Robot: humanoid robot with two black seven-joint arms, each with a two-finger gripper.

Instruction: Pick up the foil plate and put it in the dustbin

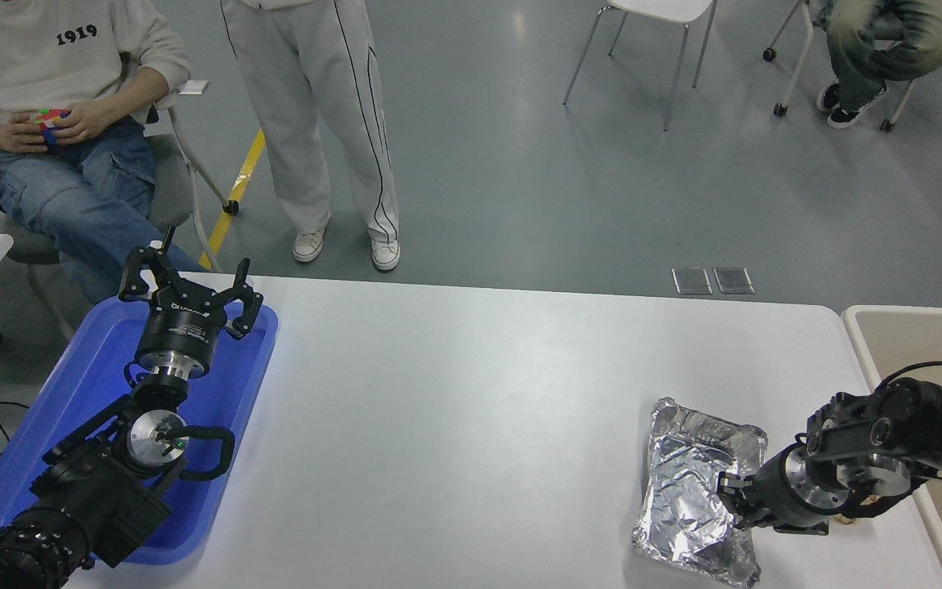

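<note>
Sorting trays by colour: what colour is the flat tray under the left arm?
Bright blue; the tray shows clearly in the head view.

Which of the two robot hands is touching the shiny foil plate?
The right hand, at the foil plate's right edge. The left hand hangs over the blue tray, far from it.

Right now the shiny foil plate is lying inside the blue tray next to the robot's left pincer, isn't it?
Not quite. The head view shows the foil plate lying on the white table near its right end, at the right pincer. The blue tray is under the parked left pincer.
</note>
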